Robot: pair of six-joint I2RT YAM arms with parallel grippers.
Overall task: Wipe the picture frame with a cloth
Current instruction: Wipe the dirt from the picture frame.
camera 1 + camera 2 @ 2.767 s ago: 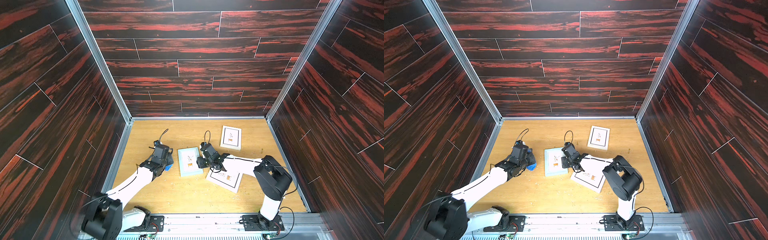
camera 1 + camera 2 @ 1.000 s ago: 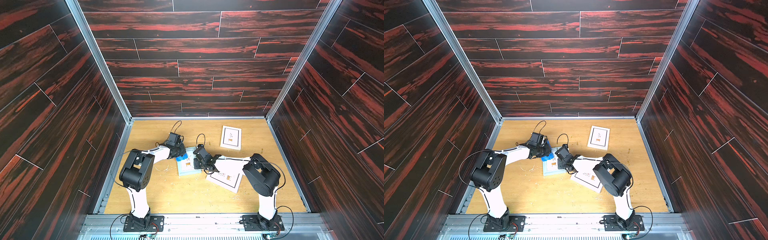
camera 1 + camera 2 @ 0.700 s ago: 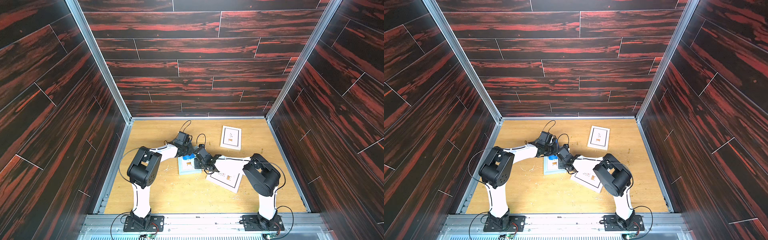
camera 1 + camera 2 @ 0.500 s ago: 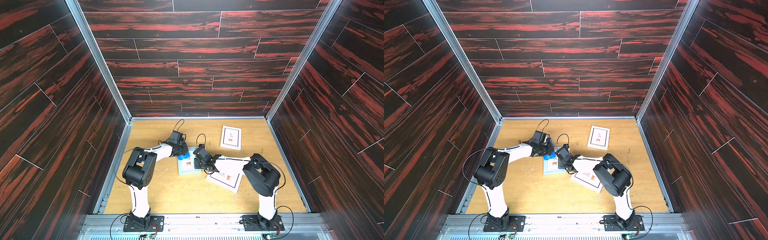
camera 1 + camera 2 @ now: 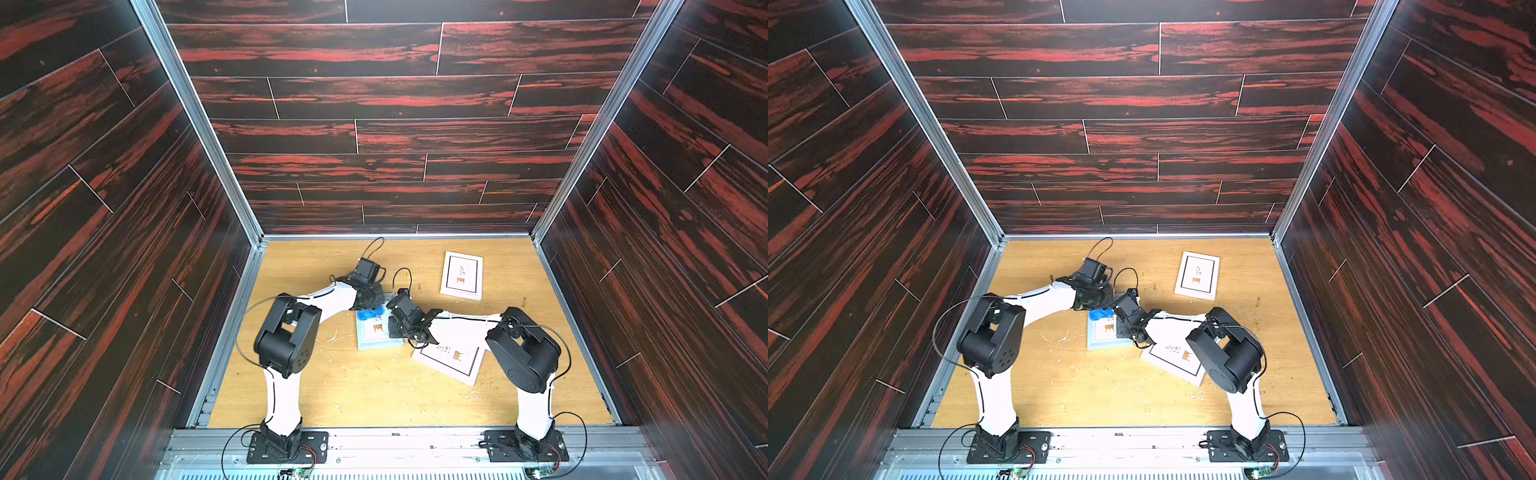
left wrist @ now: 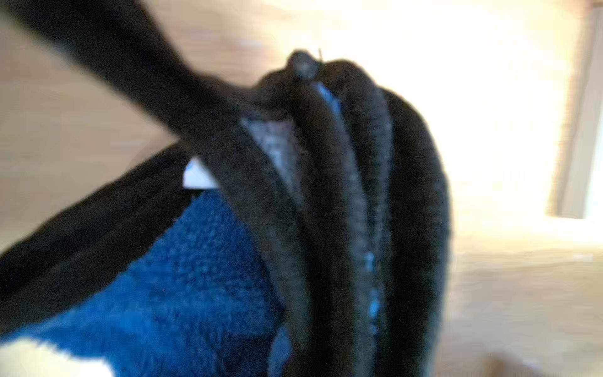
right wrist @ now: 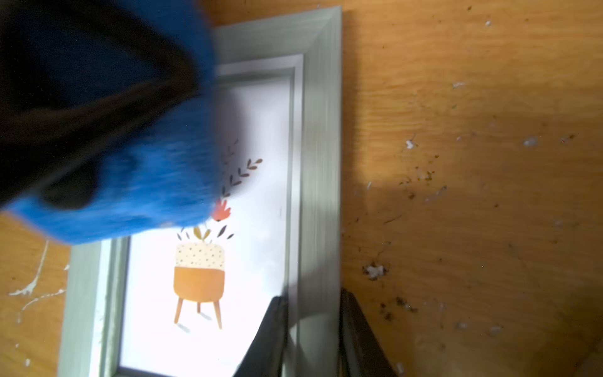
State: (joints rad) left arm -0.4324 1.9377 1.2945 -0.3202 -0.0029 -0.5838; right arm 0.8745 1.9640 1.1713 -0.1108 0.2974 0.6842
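The cloth [image 7: 137, 169], bright blue and fluffy with black edge trim, is being held bunched in the closed left gripper [image 5: 369, 303]. It is being laid over the upper end of the pale green picture frame [image 7: 321, 147], whose side rail is being clamped by the right gripper [image 7: 312, 313].

Bare table [image 5: 365, 390] up front; white frame [image 5: 451, 360] near right pincer [image 5: 395, 331]

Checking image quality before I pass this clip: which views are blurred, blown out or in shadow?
Left wrist: the cloth fills the view out of focus, with the background blown out almost white. Right wrist: the cloth is motion-smeared, the green picture frame is sharper, its print glares white, and a shadow crosses the table. Both top views: sharp, evenly lit, walls splayed outward.
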